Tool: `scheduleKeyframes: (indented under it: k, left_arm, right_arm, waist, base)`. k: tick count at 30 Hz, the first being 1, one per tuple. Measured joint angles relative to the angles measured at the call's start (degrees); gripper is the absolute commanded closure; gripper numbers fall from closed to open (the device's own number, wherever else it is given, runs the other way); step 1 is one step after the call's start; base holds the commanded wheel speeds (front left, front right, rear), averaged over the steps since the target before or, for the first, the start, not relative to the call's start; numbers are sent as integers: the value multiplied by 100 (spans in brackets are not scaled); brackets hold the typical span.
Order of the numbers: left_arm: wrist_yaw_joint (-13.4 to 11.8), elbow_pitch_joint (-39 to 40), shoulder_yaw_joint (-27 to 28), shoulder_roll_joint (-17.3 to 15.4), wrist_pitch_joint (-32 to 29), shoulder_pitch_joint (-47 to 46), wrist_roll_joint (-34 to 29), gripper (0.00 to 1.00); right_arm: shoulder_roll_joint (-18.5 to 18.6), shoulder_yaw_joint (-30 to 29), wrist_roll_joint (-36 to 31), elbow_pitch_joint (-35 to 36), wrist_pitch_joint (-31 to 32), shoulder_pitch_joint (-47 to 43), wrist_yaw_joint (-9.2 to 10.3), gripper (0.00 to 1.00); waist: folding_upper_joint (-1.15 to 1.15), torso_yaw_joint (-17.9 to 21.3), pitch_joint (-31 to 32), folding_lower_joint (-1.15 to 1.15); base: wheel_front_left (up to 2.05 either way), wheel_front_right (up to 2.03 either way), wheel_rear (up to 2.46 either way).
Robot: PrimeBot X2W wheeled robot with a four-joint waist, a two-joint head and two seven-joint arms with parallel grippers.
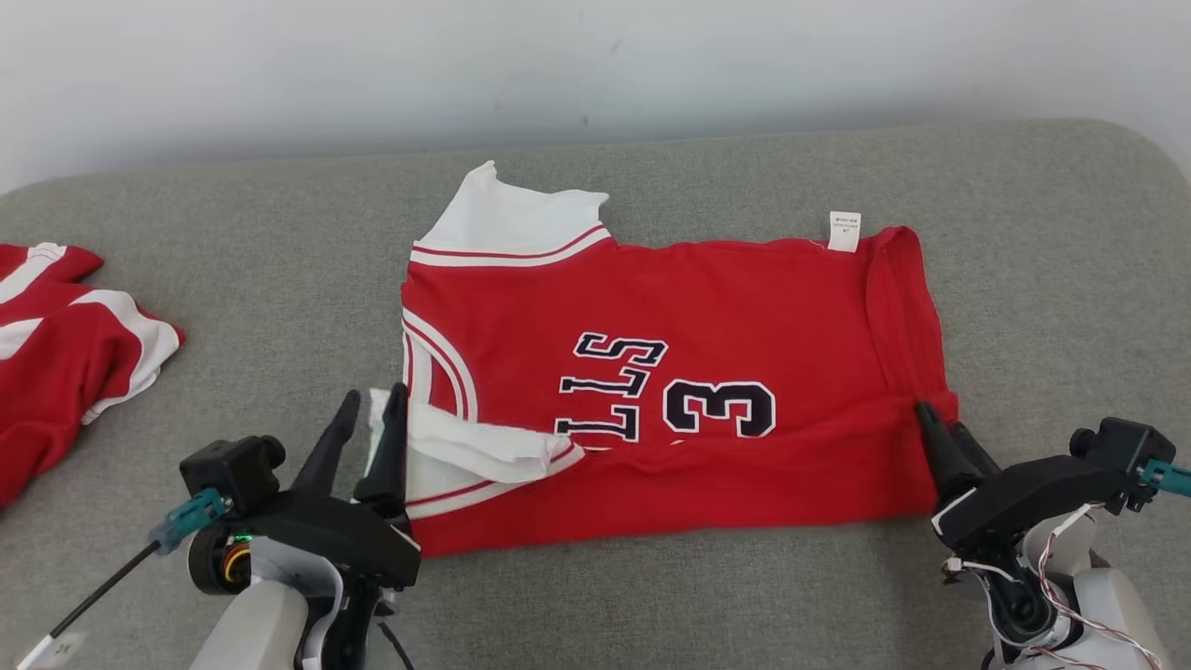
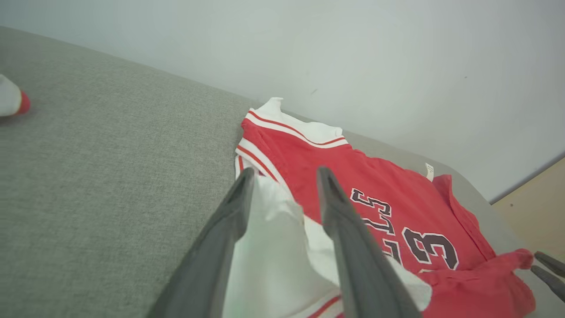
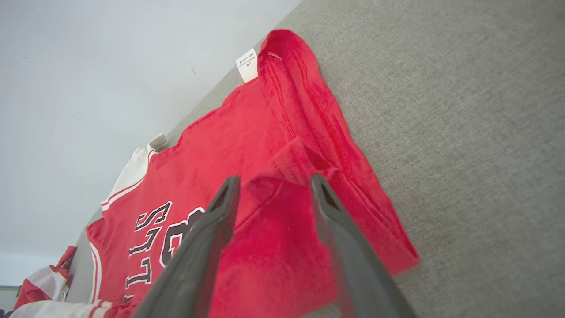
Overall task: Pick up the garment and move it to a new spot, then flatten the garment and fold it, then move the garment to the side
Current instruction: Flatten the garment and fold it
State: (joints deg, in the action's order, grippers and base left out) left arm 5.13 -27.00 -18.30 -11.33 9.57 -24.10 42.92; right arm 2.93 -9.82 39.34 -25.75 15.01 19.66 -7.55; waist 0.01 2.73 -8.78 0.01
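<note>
Surface: grey woven fabric pad point(image 1: 233, 233) against a plain pale wall point(image 1: 595, 56).

Garment: the red jersey point(image 1: 698, 316) lay in the middle of the pad, spread sideways, collar end toward the robot's left and hem end toward its right. Dark lettering and a "3" faced up. The near long edge was doubled over onto the body, partly covering the lower letters. A white care label point(image 1: 844, 231) stuck out at the far right corner. The far white sleeve point(image 1: 507, 219) lay flat; the near white sleeve point(image 1: 484, 447) was rumpled at the front left corner.

Left gripper point(image 1: 374, 395): fingers spread, at the near white sleeve. In the left wrist view the white cloth lay in the gap between the fingers point(image 2: 229, 221), not pinched.

Right gripper point(image 1: 938, 419): at the near right hem corner. In the right wrist view its fingers point(image 3: 212, 229) stood apart, with bunched red hem in the gap, not clamped.

A second red-and-white garment point(image 1: 56, 344) lay crumpled at the pad's far left, well apart from the jersey.
</note>
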Motion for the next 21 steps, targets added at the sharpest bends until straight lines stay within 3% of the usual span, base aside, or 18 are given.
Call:
scheduleKeyframes:
  k: [6,14,21]
  left_arm:
    - [47,-168,32,-122,310,136,-81,0]
    - [-15,-60,-148,-187,382,899,-249,0]
    - [-67,-177,-469,-270,233,1074,-531,0]
  right_arm:
    - [187,166,-334,334,-178,-335,0,0]
    - [708,414,-991,695,-449,-871,0,0]
    - [771,565,-1209,544,-632,-762,0,0]
  waist:
    - [0,-14,96,-1]
    - [0,-70,149,-1]
    - [0,-132,43,-1]
  base:
    - [0,0,0]
    - [0,0,0]
    - [0,0,0]
